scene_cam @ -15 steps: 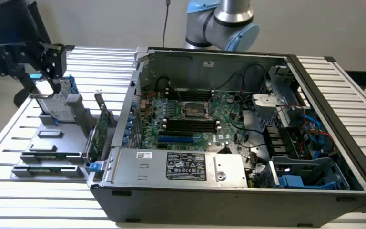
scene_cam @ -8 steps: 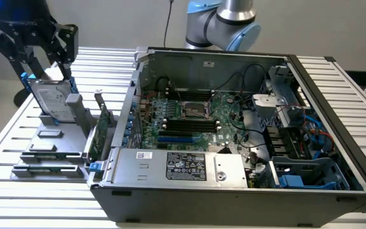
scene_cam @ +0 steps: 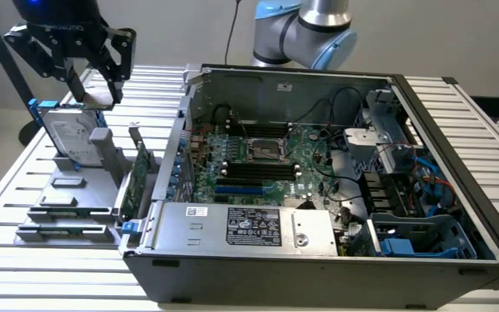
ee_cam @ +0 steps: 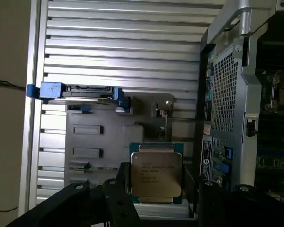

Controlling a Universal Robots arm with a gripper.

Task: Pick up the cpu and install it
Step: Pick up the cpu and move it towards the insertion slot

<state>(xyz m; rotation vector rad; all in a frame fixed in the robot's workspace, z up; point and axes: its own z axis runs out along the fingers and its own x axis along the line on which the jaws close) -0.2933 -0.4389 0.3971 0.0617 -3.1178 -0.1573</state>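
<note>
Tool [scene_cam: 96, 96] aloft, cpu [ee_cam: 155, 174] in its grip

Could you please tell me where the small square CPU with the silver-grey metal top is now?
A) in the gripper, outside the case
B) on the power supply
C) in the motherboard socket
A: the small square silver-grey-topped cpu is clamped in the black gripper, above the grey parts holder and outside the open computer case.

I've got the gripper [scene_cam: 96, 96] up high, fingers pointing down, clamped on the cpu [ee_cam: 155, 177] from both sides.
</note>
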